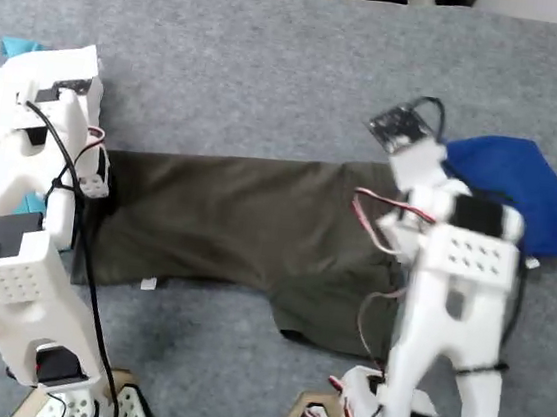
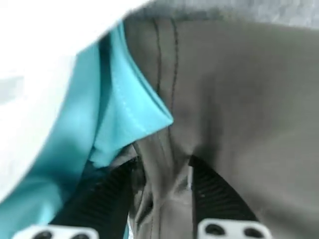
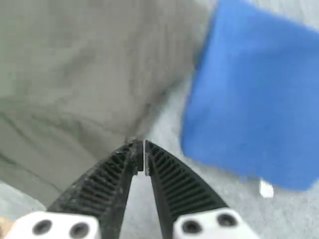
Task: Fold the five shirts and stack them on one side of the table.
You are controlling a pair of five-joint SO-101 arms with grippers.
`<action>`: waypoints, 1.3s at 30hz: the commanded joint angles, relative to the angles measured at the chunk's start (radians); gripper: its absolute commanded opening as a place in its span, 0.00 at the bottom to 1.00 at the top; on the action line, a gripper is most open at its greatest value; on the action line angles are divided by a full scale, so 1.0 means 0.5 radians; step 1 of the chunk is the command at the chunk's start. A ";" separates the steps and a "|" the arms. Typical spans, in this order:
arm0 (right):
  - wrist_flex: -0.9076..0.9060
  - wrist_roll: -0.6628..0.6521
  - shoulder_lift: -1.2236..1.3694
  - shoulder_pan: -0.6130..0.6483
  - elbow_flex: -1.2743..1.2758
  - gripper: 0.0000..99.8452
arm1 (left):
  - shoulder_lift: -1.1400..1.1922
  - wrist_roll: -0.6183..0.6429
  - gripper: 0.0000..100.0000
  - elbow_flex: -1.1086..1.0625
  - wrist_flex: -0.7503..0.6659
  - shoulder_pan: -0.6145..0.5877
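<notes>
Open around a bunched fold of the olive shirt (image 2: 234,99), the left tool (image 2: 162,199) sits at that shirt's left end in the high view, and a teal shirt (image 2: 119,114) overlaps the olive cloth just beside it. The right tool (image 3: 139,149) is pressed together, its tips at the olive shirt's right edge; I cannot tell whether any cloth is caught there. A folded blue shirt (image 3: 249,89) lies just beside it, at the right of the grey table (image 1: 274,67).
</notes>
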State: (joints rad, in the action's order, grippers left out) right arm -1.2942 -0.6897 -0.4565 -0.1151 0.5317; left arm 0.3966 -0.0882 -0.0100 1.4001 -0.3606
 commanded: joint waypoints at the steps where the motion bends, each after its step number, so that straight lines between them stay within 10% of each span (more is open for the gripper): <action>1: 0.086 0.267 0.250 0.285 -0.210 0.01 | -0.037 -0.021 0.19 0.210 0.150 -0.017; 10: 0.479 0.347 1.229 0.080 -0.520 0.01 | -0.034 -0.089 0.18 0.615 0.454 -0.023; 17: 0.473 0.344 1.508 -0.031 -0.741 0.01 | 0.064 -0.101 0.03 0.514 0.068 0.137; 32: 0.012 0.249 0.916 -0.009 -0.842 0.01 | -0.331 -0.331 0.03 0.290 0.037 0.213; 39: -0.405 -0.304 0.456 0.163 -0.615 0.01 | -0.844 -0.396 0.03 -0.308 -0.132 0.213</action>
State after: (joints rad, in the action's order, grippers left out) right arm -1.4369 -0.7296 -0.1250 -0.0798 0.1757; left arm 0.1066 -0.2677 -0.0483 1.3894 -0.2608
